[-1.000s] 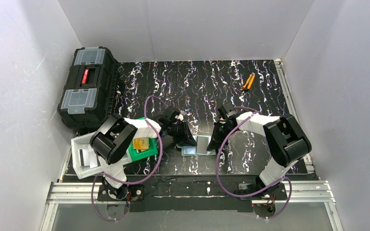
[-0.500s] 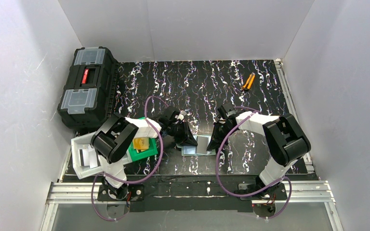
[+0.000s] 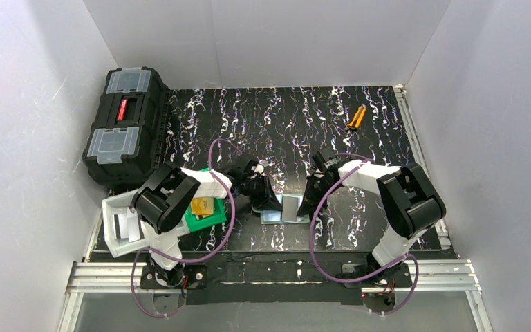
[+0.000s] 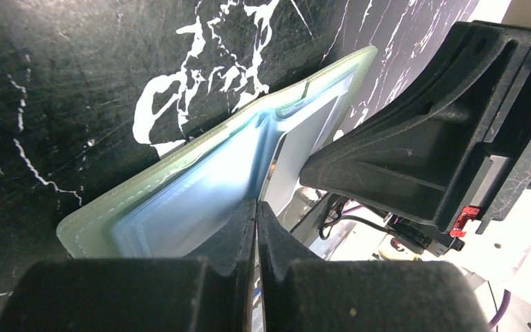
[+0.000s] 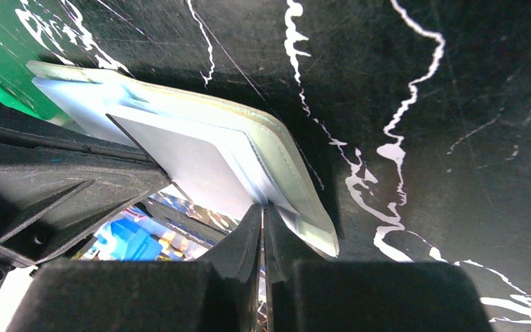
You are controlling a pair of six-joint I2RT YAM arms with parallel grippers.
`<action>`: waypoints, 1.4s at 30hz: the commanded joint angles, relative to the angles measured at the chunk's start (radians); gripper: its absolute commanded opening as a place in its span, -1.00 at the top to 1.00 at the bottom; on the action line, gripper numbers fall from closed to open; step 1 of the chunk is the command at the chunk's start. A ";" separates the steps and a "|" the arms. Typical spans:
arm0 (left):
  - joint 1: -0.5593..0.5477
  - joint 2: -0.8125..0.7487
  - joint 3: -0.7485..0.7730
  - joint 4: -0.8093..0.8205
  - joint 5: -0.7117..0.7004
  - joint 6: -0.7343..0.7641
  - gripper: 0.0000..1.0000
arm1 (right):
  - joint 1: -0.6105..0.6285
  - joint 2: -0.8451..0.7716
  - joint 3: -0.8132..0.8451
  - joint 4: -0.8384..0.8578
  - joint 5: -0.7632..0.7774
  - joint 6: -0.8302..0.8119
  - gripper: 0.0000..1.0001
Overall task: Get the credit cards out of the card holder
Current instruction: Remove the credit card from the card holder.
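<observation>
The card holder (image 3: 289, 209) lies open on the black marbled table between my two grippers. In the left wrist view its pale blue glossy inside (image 4: 200, 180) and grey-green outer rim face me. My left gripper (image 4: 256, 203) is shut, its tips pinched at the holder's inner fold. My right gripper (image 5: 263, 206) is shut on the edge of the holder's inner layers, with a grey card to its left. Gold credit cards lie in the green bin (image 3: 211, 220). The grey card shows in the holder.
A white bin (image 3: 121, 228) stands at the near left beside the green bin. A black toolbox (image 3: 124, 124) stands at the back left. An orange hand tool (image 3: 356, 117) lies at the back right. White walls enclose the table.
</observation>
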 commanded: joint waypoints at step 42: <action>0.149 -0.211 0.053 -0.314 -0.023 0.115 1.00 | -0.016 -0.088 0.077 -0.067 0.130 -0.024 -0.05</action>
